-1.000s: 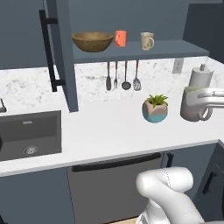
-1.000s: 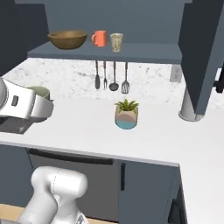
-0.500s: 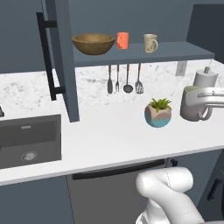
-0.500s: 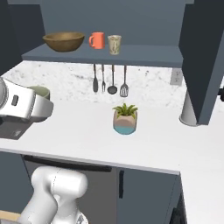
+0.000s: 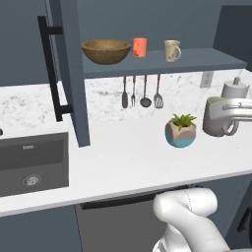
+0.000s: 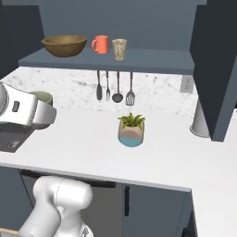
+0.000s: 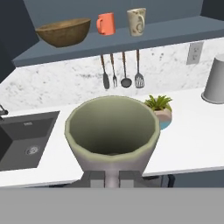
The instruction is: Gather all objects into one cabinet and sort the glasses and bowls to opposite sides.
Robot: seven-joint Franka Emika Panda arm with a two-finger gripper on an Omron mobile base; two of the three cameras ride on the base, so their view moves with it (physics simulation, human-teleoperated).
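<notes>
White countertop runs beneath the open slate-blue cabinet, whose lower shelf serves as the landmark for all positions below.

On that shelf, the wooden bowl sits at the left end, nearest the open door with its black bar handle. The orange cup stands just right of the bowl, and the beige mug stands right of the cup. The right half of the shelf is bare. This layout appears deliberate: bowl to one side, cups trailing toward the other, with free space reserved for the last item.

The grey-brown mug is off the shelf. It is held upright, mouth up, above the countertop, below and in front of the shelf. The gripper is clamped on the mug's handle; the fingertips show on either side of it in the hand view. An upright hold keeps the base level for setting down flat.

Below the shelf, utensils hang on the wall, and a potted plant stands on the countertop. Neither belongs to the sort. The sink lies below the door, and a paper towel holder stands below the shelf's right end.

Judgement: the remaining step is to raise the mug to shelf height and place it right of the beige mug, clear of the shelf edge.
</notes>
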